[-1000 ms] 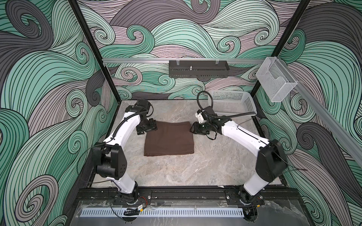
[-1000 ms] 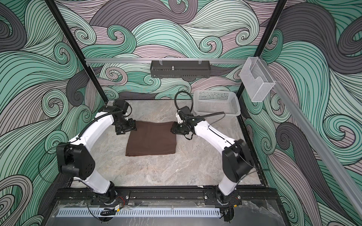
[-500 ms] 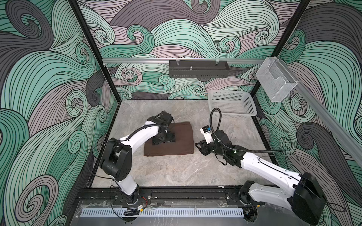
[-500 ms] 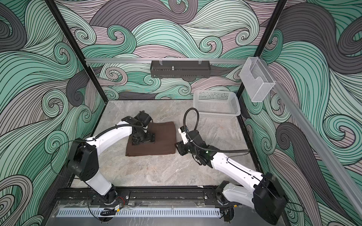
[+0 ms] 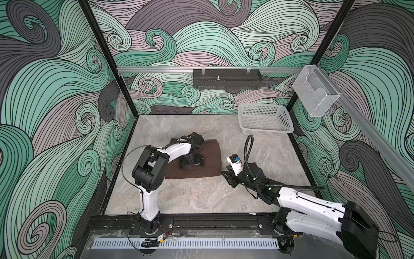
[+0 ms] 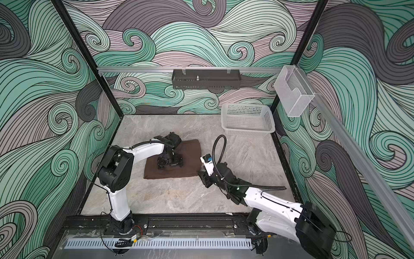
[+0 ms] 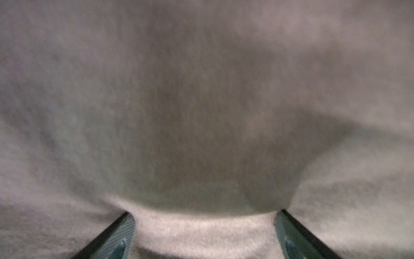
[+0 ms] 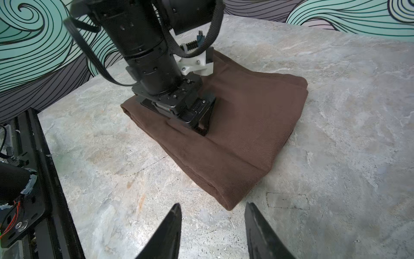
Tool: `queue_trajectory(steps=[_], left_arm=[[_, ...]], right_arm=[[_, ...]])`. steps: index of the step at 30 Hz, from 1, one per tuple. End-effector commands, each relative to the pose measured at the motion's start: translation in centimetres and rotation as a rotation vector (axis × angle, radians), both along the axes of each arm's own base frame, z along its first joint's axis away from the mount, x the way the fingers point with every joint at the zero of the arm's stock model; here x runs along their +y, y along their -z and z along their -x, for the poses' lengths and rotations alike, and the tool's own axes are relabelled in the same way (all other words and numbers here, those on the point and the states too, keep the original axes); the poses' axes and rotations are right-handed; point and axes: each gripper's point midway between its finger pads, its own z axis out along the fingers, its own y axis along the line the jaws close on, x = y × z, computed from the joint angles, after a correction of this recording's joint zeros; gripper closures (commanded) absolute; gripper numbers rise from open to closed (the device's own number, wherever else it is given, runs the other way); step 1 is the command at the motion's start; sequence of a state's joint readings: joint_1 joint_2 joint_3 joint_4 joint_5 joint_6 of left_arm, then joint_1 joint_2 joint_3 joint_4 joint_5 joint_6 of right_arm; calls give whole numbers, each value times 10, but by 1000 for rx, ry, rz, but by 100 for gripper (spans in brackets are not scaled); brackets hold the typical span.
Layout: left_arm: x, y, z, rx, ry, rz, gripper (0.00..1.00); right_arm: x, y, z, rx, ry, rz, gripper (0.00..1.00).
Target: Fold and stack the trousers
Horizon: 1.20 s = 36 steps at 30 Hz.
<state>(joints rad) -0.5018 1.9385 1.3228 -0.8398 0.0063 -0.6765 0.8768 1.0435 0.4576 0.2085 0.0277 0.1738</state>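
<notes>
The trousers (image 5: 210,154) (image 6: 190,150) lie folded into a dark brown rectangle on the grey table. My left gripper (image 5: 191,163) (image 6: 170,162) points straight down onto the middle of the folded cloth, jaws open. In the left wrist view the cloth (image 7: 201,89) fills the picture, and the left gripper (image 7: 203,215) presses on it with its fingertips wide apart. My right gripper (image 5: 225,173) (image 6: 200,173) hovers at the trousers' near right corner. In the right wrist view that gripper (image 8: 212,206) is open and empty, the corner of the trousers (image 8: 246,134) just beyond its tips.
A white mesh basket (image 5: 264,121) (image 6: 246,121) stands at the back right of the table. A black tray (image 5: 226,78) and a clear bin (image 5: 313,94) hang on the wall rails. Bare marble tabletop (image 5: 201,197) stretches in front of the trousers.
The left gripper moved from the trousers' far left edge onto their middle and opened wider. The right arm drew back from the far right edge to the near right corner.
</notes>
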Motion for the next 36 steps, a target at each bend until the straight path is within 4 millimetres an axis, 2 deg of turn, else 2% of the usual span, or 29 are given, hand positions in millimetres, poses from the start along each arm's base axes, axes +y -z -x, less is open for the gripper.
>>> queue_trajectory(steps=[1,5,9,12,18,24,29,36], left_arm=[[31,35,-6,63,-53,-91,2],[55,43,-12,109,-93,-94,2],[79,36,-26,135,-94,-133,2],[95,27,-44,127,-97,-148,2],[146,12,-77,152,-103,-228,2],[193,11,-108,160,-139,-243,2],[218,10,-140,128,-165,-230,3],[248,0,-197,-19,-143,-274,2]], right_arm=[[2,-13,-5,-70,6,-17,53],[1,-13,-4,-78,-2,-7,53],[1,-11,-5,-83,-1,-5,54],[4,-11,-6,-83,-9,-5,54],[10,-16,-9,-95,-25,0,54],[17,-19,-12,-105,-41,2,54],[25,-19,-14,-97,-58,-6,54],[37,-9,-18,-75,-88,10,54]])
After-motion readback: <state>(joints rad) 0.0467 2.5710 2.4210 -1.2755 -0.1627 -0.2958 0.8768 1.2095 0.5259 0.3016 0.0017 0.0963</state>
